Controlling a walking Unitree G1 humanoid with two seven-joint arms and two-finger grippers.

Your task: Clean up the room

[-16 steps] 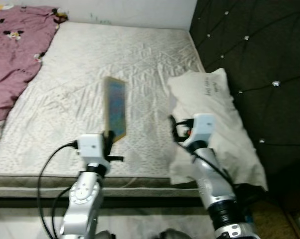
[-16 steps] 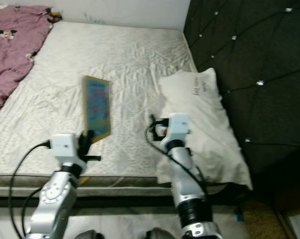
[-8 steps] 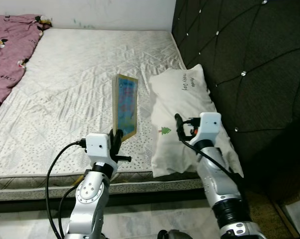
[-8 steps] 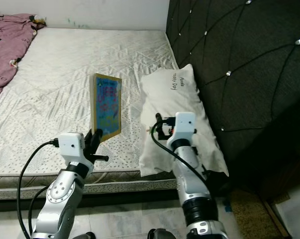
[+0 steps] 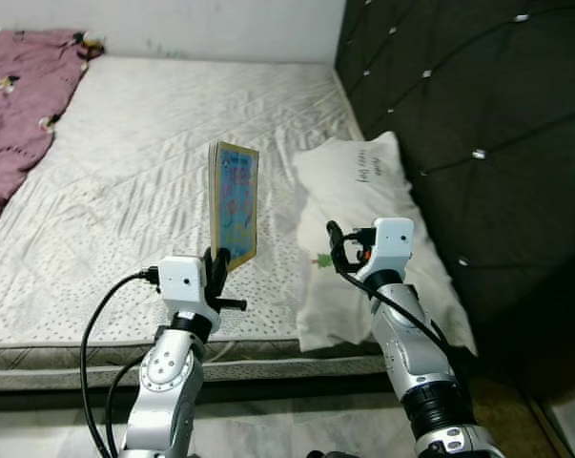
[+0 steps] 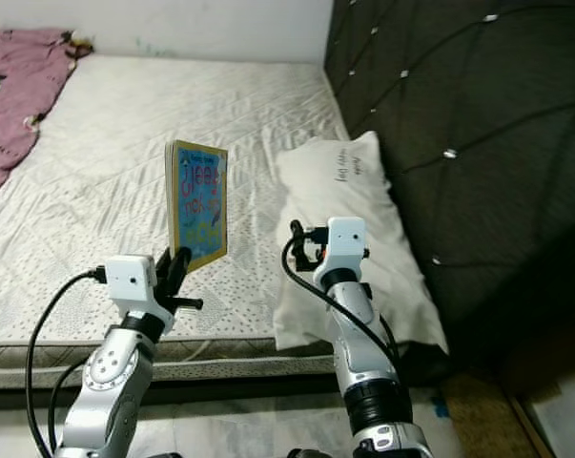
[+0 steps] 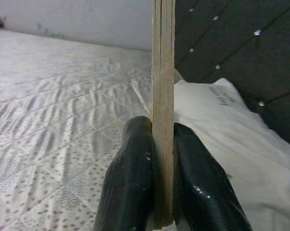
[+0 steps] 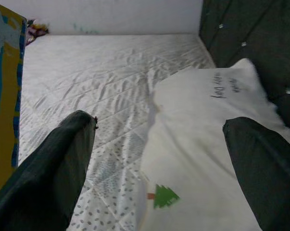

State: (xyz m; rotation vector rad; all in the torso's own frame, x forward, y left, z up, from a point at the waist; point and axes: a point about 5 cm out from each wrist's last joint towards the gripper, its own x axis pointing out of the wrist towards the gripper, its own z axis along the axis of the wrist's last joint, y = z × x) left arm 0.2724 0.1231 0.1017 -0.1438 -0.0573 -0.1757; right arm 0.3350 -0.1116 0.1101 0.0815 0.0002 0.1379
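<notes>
A thin colourful picture book (image 5: 236, 200) with a yellow border stands upright above the near edge of the bed. My left gripper (image 5: 217, 264) is shut on its lower edge; in the left wrist view both black fingers (image 7: 130, 178) press the book's edge (image 7: 163, 96). My right gripper (image 5: 335, 246) is open, held just over the near end of a white pillow (image 5: 363, 191). The right wrist view looks between its spread fingers (image 8: 53, 163) at the pillow (image 8: 202, 144), with the book's cover (image 8: 5, 96) outside them at the left edge.
The bed's pale quilted mattress (image 5: 154, 143) stretches ahead. A pink patterned blanket (image 5: 10, 105) lies bunched at its far left. A dark tufted headboard (image 5: 459, 95) rises on the right. The mattress front edge (image 5: 77, 353) runs below my arms.
The camera has shifted, so the whole scene sits differently. The book stays gripped upright in my left gripper, and my right gripper stays open over the pillow's near end.
</notes>
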